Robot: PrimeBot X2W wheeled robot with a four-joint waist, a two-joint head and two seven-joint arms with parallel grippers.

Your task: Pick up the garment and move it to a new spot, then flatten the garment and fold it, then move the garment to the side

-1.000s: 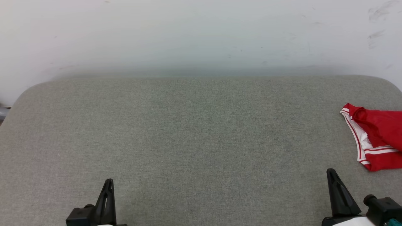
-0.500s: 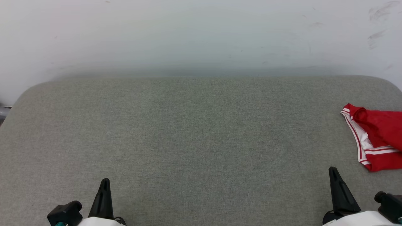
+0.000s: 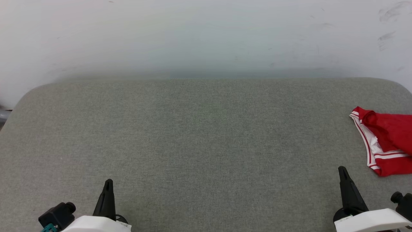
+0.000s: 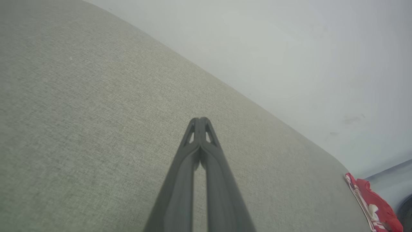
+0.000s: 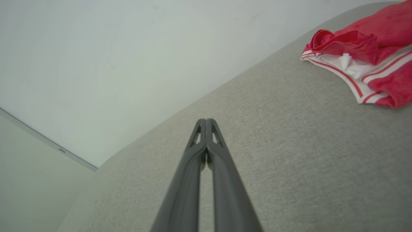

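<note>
The left claw (image 3: 108, 182) is closed tip to tip with nothing in it. In the head view it sits low at 7 o'clock and points toward 12 over bare grey weave. The right claw (image 3: 342, 169) is closed the same way and also holds nothing. It sits at 5 o'clock, pointing toward 12. Both hang high over the counter (image 3: 206, 135), well apart from each other.

The garment (image 3: 388, 138) lies at 3 o'clock on the counter, near the right edge and partly cut off by the frame. From the right claw it sits toward 1 o'clock, near but not touching. In the right wrist view the garment (image 5: 357, 45) looks bunched: red cloth is rolled over a white edge with red stripes, and the layers overlap loosely.

This fits two stages. It could be a heap at the side waiting to be lifted, or a garment set aside after folding, with the arms at rest. The visible part does not settle which.

Either way, good handling here means keeping the shut tips high enough not to rake the weave. Any travel of the right arm should also pass clear of the striped white edge, the part nearest it. The cloth looks thin and limp, so one snagged layer would likely drag the rest along.
</note>
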